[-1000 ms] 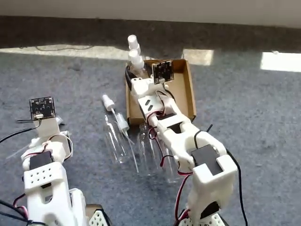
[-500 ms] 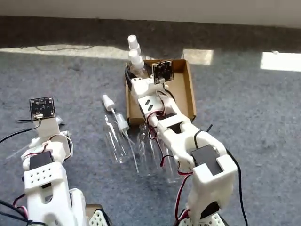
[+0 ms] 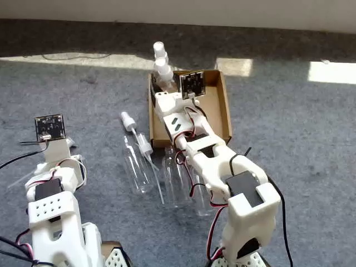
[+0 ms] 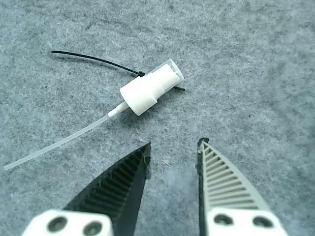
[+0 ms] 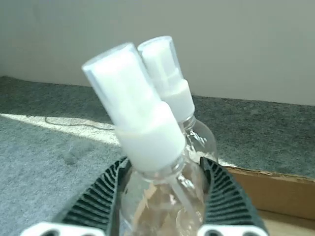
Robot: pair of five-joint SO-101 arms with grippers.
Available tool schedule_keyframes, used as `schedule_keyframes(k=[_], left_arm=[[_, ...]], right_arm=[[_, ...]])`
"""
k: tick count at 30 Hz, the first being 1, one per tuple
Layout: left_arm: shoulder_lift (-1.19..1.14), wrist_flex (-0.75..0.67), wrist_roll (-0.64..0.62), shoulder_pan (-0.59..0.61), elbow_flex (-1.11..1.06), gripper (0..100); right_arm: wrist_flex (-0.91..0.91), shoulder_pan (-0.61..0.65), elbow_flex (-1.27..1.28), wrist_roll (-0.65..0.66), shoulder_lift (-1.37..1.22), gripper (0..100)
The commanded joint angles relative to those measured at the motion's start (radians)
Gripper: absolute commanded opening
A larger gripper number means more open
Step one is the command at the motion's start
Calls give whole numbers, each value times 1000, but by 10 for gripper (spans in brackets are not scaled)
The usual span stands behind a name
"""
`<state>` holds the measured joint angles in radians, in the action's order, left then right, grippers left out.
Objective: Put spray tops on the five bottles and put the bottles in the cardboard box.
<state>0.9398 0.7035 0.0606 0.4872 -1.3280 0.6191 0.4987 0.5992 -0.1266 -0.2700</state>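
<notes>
My right gripper (image 5: 165,169) is opening around a clear bottle (image 5: 157,196) that carries a white spray top (image 5: 133,103). It is letting go of the bottle at the far left corner of the cardboard box (image 3: 223,105). A second capped bottle (image 5: 184,113) stands just behind it. In the high view both capped bottles (image 3: 162,61) rise at that corner. My left gripper (image 4: 174,143) hangs open over the carpet, just short of a loose spray top (image 4: 147,88) lying on its side with its tube (image 4: 59,142) trailing away.
Three uncapped clear bottles (image 3: 137,167) (image 3: 173,181) (image 3: 203,197) lie on the grey carpet beside the right arm. Two more loose spray tops (image 3: 128,119) (image 3: 145,146) lie near them. A black cable tie (image 4: 93,60) lies by the left gripper's spray top.
The right gripper has begun to open around the bottle. The left arm has not moved.
</notes>
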Motion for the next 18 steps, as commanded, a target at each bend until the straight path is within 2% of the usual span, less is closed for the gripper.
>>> schedule_keyframes(k=[1,7,18], left_arm=[[16,-14,9,-19,4,155],[16,-14,9,-19,4,155],[16,-14,9,-19,4,155]], right_arm=[[15,-7,-53,15,16,125],[15,-7,-39,69,16,125],[15,25,-15,72,19,127]])
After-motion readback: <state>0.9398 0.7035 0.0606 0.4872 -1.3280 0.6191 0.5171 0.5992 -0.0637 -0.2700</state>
